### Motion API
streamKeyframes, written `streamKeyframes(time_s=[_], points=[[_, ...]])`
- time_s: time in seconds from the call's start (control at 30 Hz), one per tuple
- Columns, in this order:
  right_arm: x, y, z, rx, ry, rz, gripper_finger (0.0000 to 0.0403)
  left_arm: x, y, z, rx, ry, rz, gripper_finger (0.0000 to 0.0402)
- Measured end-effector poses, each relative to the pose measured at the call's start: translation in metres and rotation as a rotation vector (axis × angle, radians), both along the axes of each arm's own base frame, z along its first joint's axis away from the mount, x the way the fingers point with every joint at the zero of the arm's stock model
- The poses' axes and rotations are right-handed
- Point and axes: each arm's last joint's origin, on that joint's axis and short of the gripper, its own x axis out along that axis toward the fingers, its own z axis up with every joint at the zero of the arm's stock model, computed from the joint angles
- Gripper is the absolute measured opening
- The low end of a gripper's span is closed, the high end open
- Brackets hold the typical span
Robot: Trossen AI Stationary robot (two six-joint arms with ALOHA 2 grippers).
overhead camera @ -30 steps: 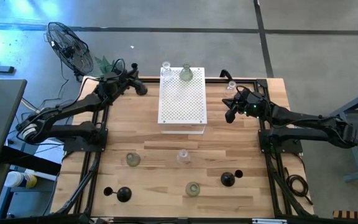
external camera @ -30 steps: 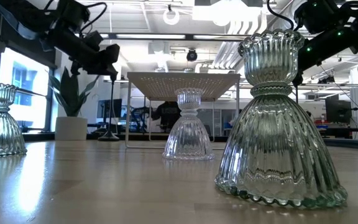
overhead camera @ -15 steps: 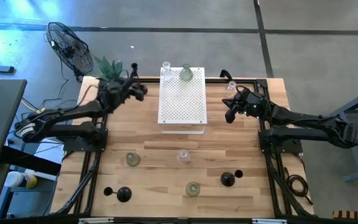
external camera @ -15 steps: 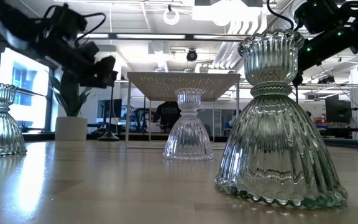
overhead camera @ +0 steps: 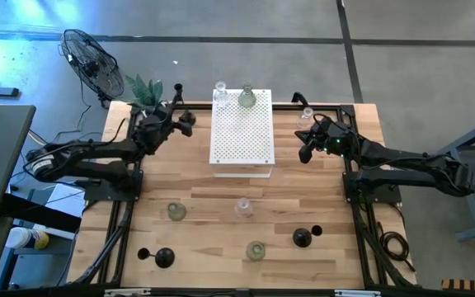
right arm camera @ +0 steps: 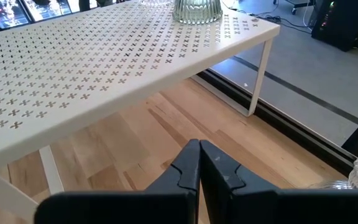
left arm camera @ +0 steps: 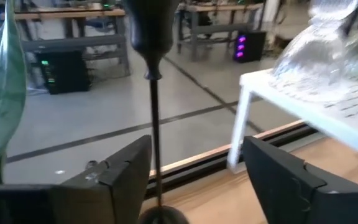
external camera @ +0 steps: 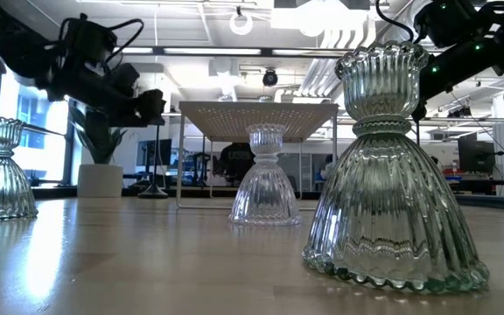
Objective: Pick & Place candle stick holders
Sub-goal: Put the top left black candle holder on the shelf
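A black candle stick holder [left arm camera: 155, 118] with a thin knobbed stem stands on its round base at the table's far left [overhead camera: 178, 89], beside the potted plant. My left gripper [left arm camera: 197, 180] is open and points level at it; the stem rises between the fingers, close by one of them. My right gripper [right arm camera: 199, 163] is shut and hovers empty right of the white perforated rack [overhead camera: 241, 132]. Two glass holders [overhead camera: 219, 95] [overhead camera: 246, 99] stand on the rack's far end. Several more glass and black holders stand on the near half of the table. My left gripper stands open around the black holder's thin stem [left arm camera: 156, 162], high on the stem and level from the near side. One finger [left arm camera: 126, 168] is right beside the stem; I cannot tell whether it touches. The holder stands upright on its base.
The plant [overhead camera: 143, 87] is just left of the black holder. Glass holders [overhead camera: 176, 212] [overhead camera: 243, 208] [overhead camera: 256, 250] and black ones [overhead camera: 302, 238] [overhead camera: 164, 257] dot the near half. A clear one [overhead camera: 307, 113] stands at the far right. Bare wood lies mid-table.
My left gripper has come down beside the black holder's stem and drawn a little toward the table's left edge. The holder has stayed in place. My right arm has kept still.
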Motion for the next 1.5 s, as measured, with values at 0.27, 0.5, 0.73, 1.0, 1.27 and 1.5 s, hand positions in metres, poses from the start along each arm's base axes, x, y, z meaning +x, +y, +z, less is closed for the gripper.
streamKeyframes(time_s=[0.27,0.5,0.73,1.0,1.27,1.5], points=[[0.0,0.0,0.0,0.006,-0.004,0.005,0.0,0.005,0.02,-0.008,0.024,-0.036,0.076,0.0268],[0.0,0.0,0.0,0.008,-0.005,0.013,0.0,-0.008,0.041,-0.013,-0.014,-0.132,0.026,0.0269],[0.0,0.0,0.0,0.001,0.0,0.015,0.0,-0.008,0.052,-0.009,-0.014,-0.138,-0.117,0.0269],[0.0,0.0,0.0,0.0,0.001,0.02,0.0,0.004,0.066,-0.007,-0.005,-0.069,-0.122,0.0222],[0.0,0.0,0.0,-0.005,0.005,0.023,0.0,0.003,0.067,-0.007,0.011,-0.04,-0.095,0.0098],[0.0,0.0,0.0,-0.006,0.005,0.023,0.0,0.003,0.066,-0.005,0.013,-0.045,-0.103,0.001]])
